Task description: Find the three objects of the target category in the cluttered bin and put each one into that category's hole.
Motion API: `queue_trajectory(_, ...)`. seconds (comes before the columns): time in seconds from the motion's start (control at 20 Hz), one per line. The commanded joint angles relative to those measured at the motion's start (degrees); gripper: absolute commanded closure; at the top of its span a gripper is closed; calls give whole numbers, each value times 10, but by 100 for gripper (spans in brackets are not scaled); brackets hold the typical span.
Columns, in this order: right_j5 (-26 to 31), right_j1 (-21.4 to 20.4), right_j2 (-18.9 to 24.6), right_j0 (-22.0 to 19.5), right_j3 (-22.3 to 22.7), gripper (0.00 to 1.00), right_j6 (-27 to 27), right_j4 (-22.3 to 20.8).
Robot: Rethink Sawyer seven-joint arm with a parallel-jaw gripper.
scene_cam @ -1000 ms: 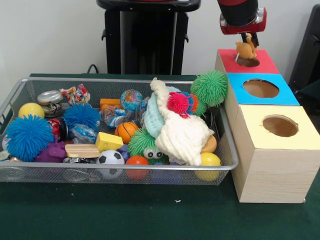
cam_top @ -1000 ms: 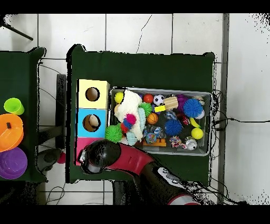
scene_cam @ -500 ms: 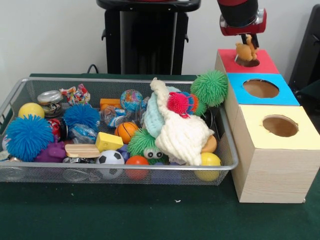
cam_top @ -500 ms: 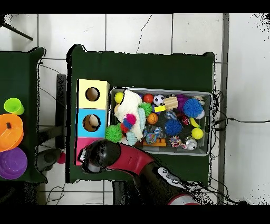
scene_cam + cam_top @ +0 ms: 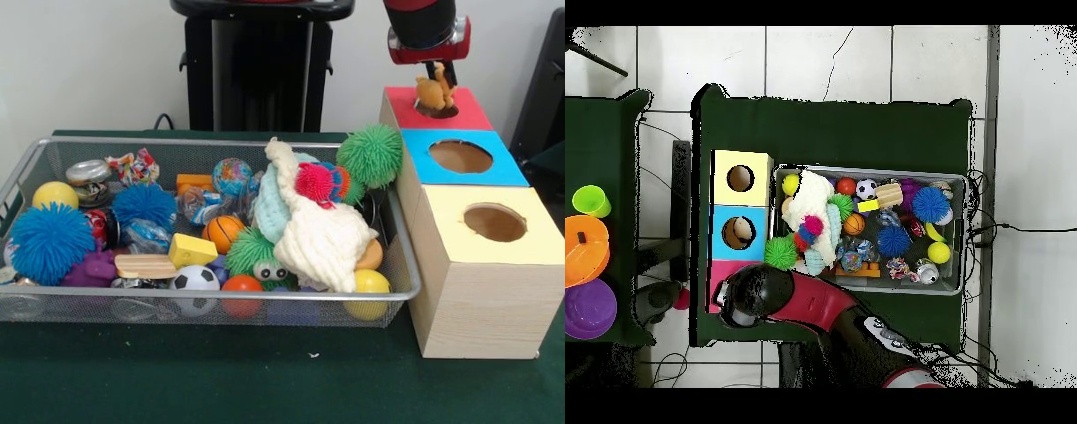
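Observation:
My gripper (image 5: pixel 437 74) hangs over the red-topped box (image 5: pixel 470 115) at the back right. It is shut on a small orange-tan soft thing (image 5: pixel 431 89), held just above the round dark hole (image 5: pixel 440 110). The wire-mesh bin (image 5: pixel 221 294) holds a fist-sized green puffer ball (image 5: pixel 371 155) at its right rim, two blue puffer balls (image 5: pixel 50 241) (image 5: pixel 144 205) and a small pink one (image 5: pixel 314 183). In the overhead view my arm (image 5: pixel 760 293) covers the red box and the gripper; the green puffer ball (image 5: pixel 779 253) shows beside it.
A blue-topped box (image 5: pixel 462 157) and a yellow-topped box (image 5: pixel 493 223) stand in front of the red one. The bin also holds a cream knitted cloth (image 5: pixel 322 234), yellow balls (image 5: pixel 55 194), a small football (image 5: pixel 194 281), cans and blocks. Coloured bowls (image 5: pixel 585 250) sit on a side table.
The orange-tan thing has shifted slightly in the gripper above the hole. The arm has barely moved. Nothing in the bin has moved.

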Motion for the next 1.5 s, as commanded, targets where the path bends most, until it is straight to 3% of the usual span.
queue_trajectory(0.05, -93, 8, -10, -7, -74, 100, 63, -15)
queue_trajectory(1.0, -135, 11, -19, -1, -79, 100, 66, -28)
queue_trajectory(1.05, -141, 10, -19, 0, -78, 0, 71, -27)
queue_trajectory(1.5, -127, 3, -42, 19, -87, 0, 79, -27)
